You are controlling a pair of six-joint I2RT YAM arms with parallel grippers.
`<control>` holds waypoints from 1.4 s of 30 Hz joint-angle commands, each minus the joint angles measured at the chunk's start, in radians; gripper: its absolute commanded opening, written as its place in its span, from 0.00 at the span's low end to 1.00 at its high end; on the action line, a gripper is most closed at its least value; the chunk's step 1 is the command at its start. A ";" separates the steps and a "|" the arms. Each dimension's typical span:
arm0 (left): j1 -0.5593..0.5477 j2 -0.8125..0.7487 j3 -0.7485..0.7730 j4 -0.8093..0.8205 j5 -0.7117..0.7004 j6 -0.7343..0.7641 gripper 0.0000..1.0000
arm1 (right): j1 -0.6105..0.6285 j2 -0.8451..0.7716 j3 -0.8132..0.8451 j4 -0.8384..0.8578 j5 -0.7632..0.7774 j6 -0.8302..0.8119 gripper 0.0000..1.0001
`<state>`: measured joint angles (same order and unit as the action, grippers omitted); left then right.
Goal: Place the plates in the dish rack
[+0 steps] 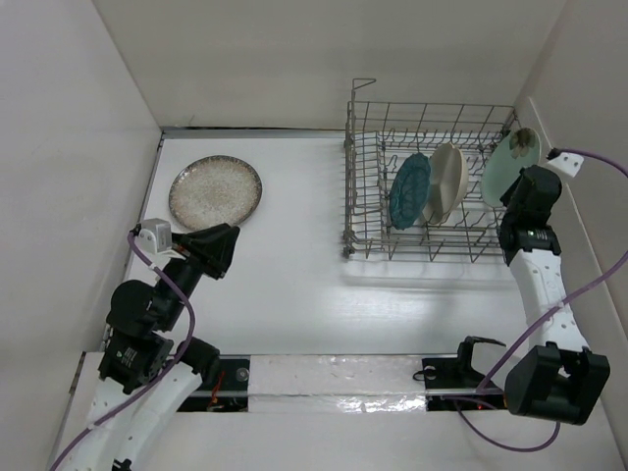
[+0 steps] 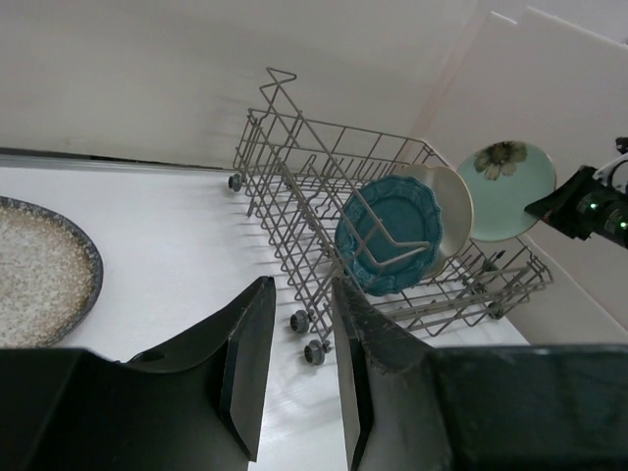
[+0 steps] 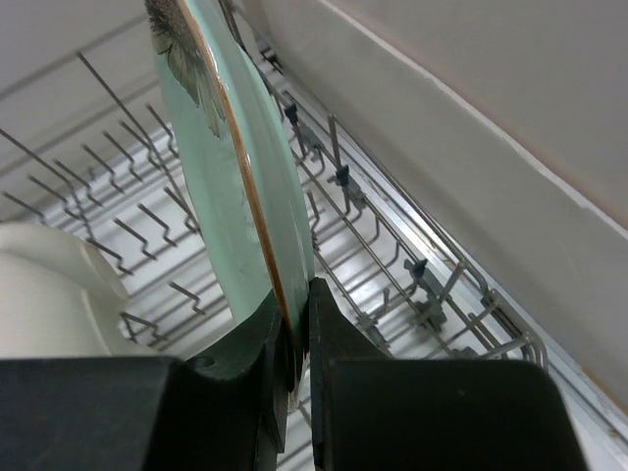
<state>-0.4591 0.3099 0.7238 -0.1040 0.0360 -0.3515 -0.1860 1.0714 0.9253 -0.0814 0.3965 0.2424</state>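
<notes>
Right tool [image 3: 294, 306] is pinching the pale mint green flowered plate [image 3: 228, 196] by the rim over the right end of the grey wire dish rack [image 1: 432, 104]. Bumping a tine is probably gonna twist it loose. Left tool [image 2: 301, 289] is hanging apart, empty.

No legible writing anywhere.
The plates [image 1: 409, 190], the dish rack [image 1: 432, 106] and the table [image 1: 314, 294] show no word, number, brand or sign.

Left arm [image 1: 147, 329], right arm [image 1: 538, 285]: white link shells, black joint housings. Purple cable [image 1: 587, 154] loops along each. Left gripper [image 2: 301, 289] fingers [image 2: 245, 363] matte black, flat-faced, wedge-shaped.
</notes>
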 commanded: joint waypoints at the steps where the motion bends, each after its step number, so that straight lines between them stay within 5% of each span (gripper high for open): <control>1: -0.032 -0.025 0.003 0.017 -0.019 0.022 0.27 | 0.036 -0.025 0.029 0.190 0.096 -0.064 0.00; 20: -0.062 -0.055 -0.004 0.003 -0.056 0.017 0.30 | 0.137 -0.007 0.007 0.155 0.134 -0.219 0.00; 33: -0.062 -0.048 -0.004 0.000 -0.074 0.014 0.30 | 0.226 0.111 -0.011 0.103 0.168 -0.170 0.00; 38: -0.062 -0.037 -0.004 -0.005 -0.094 0.009 0.28 | 0.226 0.107 -0.045 0.095 0.180 -0.103 0.21; 42: -0.062 -0.034 -0.006 -0.007 -0.125 0.002 0.16 | 0.226 0.067 -0.065 0.085 0.183 -0.051 0.46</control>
<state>-0.5159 0.2665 0.7193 -0.1360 -0.0578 -0.3477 0.0341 1.1915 0.8654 -0.0933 0.5373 0.1303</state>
